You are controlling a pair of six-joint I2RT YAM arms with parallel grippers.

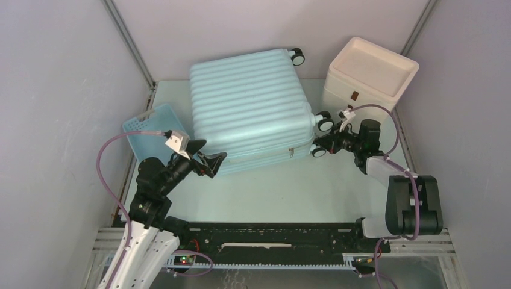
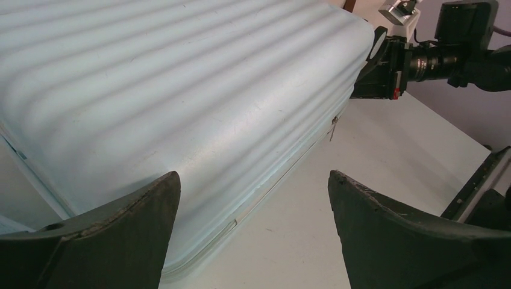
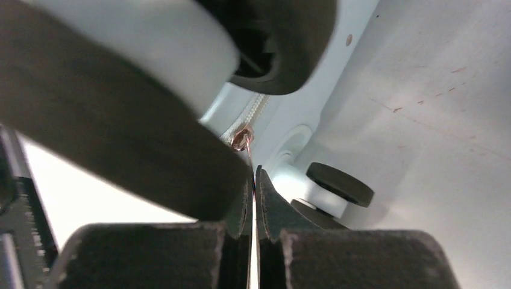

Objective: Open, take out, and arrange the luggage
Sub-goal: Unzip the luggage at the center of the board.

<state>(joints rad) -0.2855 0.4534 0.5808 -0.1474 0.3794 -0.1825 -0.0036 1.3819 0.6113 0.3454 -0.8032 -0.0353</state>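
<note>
Pale grey panels wall in a pale mint worktop (image 1: 283,186), seen from above with both arm bases at its near edge. At the left edge a small blue slatted plastic basket (image 1: 147,126) sits just beside the luggage. In front of it the left gripper (image 2: 253,177) hangs with its dark jaws spread wide and nothing between them, facing the near left corner of the case without touching it. The luggage (image 1: 250,102), a large pale mint-blue hard-shell suitcase with horizontal ribs, lies flat and closed across the middle and far part of the worktop, ribbed shell up, its zipped seam running along the near side and its black-and-white wheels (image 1: 325,124) pointing right. At the near right corner of the case, between two of those wheels, the right gripper (image 3: 253,186) has its fingers pressed together on a thin copper-coloured zip pull (image 3: 248,158) hanging from the seam. In the far right corner stands a cream-white box (image 1: 367,99) with a brown tab on its front, near the wheels but apart from them.
</note>
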